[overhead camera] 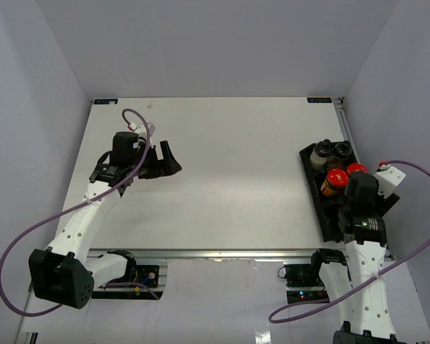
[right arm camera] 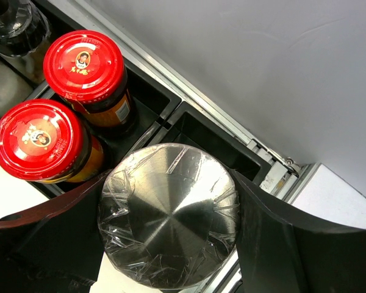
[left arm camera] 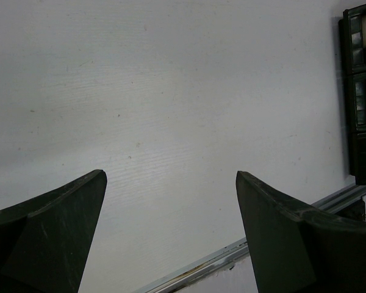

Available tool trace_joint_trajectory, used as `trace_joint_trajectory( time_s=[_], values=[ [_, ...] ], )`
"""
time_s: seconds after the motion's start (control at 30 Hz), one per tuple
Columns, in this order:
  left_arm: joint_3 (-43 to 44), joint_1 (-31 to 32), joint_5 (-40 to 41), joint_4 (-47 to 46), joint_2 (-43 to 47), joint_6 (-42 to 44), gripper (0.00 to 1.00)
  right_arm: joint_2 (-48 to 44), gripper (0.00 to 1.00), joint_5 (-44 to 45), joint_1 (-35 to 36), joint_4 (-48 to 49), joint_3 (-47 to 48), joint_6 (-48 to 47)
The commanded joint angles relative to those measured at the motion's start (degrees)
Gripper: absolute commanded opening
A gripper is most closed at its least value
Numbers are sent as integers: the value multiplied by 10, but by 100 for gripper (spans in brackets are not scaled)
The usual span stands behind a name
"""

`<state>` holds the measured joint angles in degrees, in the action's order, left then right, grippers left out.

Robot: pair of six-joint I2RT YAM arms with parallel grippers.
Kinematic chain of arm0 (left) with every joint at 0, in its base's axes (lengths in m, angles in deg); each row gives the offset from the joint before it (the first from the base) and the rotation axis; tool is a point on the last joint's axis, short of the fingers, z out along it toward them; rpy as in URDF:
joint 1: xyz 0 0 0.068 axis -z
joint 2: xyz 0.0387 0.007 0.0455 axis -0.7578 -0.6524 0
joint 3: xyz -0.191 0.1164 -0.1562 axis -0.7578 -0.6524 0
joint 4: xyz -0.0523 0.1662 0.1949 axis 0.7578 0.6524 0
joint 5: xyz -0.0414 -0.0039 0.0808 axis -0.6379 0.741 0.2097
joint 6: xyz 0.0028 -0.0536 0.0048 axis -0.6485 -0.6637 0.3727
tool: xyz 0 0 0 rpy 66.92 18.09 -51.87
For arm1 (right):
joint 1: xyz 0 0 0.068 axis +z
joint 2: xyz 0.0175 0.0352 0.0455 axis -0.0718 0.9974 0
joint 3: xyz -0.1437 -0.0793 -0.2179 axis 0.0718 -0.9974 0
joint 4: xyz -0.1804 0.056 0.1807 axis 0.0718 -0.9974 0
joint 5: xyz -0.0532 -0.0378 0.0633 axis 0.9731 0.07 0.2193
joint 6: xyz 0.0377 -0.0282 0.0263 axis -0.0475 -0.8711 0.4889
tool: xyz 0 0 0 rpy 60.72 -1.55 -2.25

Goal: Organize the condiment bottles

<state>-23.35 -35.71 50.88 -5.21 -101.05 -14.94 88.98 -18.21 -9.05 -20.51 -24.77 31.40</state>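
Note:
My right gripper point(right arm camera: 169, 204) is shut on the silver-lidded clear bottle point(right arm camera: 171, 213), its lid wrapped in film, held upright over the long black tray point(right arm camera: 215, 135) beside two red-capped bottles point(right arm camera: 84, 58) point(right arm camera: 36, 139) that stand in the tray's compartments. A dark bottle point(right arm camera: 12, 18) stands further along. In the top view the red caps point(overhead camera: 335, 178) point(overhead camera: 357, 169) and two dark-topped bottles point(overhead camera: 321, 152) point(overhead camera: 342, 148) stand in the tray point(overhead camera: 332, 222); the right wrist point(overhead camera: 361, 192) hides the held bottle. My left gripper point(overhead camera: 168, 161) is open and empty over the table's left side.
The tray lies along the table's right edge, next to a metal rail point(right arm camera: 189, 91) and the grey side wall. It also shows at the right edge of the left wrist view point(left arm camera: 360, 140). The table's front rail point(left arm camera: 244, 247) runs below the left gripper point(left arm camera: 171, 183).

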Motion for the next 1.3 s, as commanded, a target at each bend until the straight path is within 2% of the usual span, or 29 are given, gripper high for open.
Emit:
trace_joint_trajectory(
  time_s=[0.0,0.47,0.57,0.6,0.77,0.93,1.27],
  values=[
    [15,-3,-2,-3,13,4,98,-1,8,24,-3,67,-10,19],
    [37,-4,5,12,11,10,98,9,8,57,-6,99,-58,56],
    [38,-4,4,11,11,10,98,12,13,67,-8,94,-54,57],
    [38,-3,3,11,11,9,98,13,22,70,-8,93,-53,60],
    [40,-4,1,15,15,7,98,19,35,74,-10,91,-54,65],
    [43,-3,3,22,25,9,98,13,62,79,-10,85,-55,73],
    [33,-4,5,28,46,10,98,20,83,78,-16,83,-55,81]
  ],
)
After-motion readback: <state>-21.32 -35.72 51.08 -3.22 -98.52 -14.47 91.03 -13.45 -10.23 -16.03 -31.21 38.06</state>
